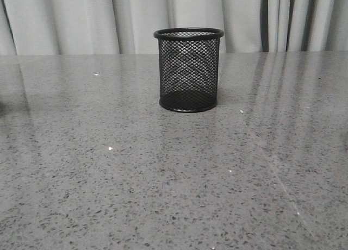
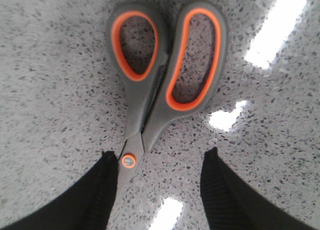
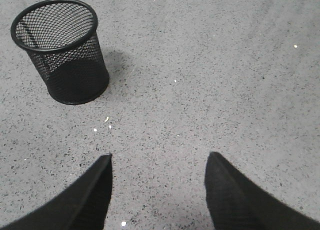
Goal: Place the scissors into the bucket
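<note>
Now the scissors lie flat on the counter, pivot beside one finger of the wide-open, empty left gripper; the bucket stands toward the far edge.

Bucket black wire mesh; scissors matt plastic handles.

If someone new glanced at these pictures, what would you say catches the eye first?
Probably the scissors in the left wrist view: grey handles with bright orange linings, lying flat on the speckled table, their pivot beside one finger of the open left gripper. Next is the bucket, a black mesh cup standing upright and empty, alone in the front view. The right gripper is open too, with nothing between its fingers.
</note>
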Robot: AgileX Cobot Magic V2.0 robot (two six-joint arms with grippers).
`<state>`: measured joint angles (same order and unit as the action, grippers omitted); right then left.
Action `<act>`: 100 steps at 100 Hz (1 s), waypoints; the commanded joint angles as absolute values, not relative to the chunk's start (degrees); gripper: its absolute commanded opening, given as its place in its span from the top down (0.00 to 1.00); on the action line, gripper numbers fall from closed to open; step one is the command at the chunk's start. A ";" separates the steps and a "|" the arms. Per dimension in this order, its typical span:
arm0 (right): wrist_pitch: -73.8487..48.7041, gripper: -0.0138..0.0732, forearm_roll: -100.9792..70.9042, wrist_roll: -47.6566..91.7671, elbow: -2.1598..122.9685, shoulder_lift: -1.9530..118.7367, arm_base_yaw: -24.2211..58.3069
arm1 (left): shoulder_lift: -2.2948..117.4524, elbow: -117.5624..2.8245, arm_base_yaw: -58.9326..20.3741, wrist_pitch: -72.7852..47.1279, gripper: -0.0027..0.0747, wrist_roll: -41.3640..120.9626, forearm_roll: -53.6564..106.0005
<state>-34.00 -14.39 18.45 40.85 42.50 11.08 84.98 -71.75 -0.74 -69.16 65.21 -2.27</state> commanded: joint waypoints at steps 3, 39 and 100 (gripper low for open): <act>-30.50 0.41 -14.54 19.03 43.00 42.61 11.25 | 84.97 -73.45 -0.47 -68.93 0.50 67.06 -1.46; -30.18 0.41 -14.54 19.03 43.00 42.61 11.25 | 90.58 -73.45 0.97 -68.57 0.50 70.25 -1.30; -29.07 0.41 -14.54 19.03 43.00 42.61 11.25 | 94.32 -73.45 2.29 -64.54 0.51 76.19 0.00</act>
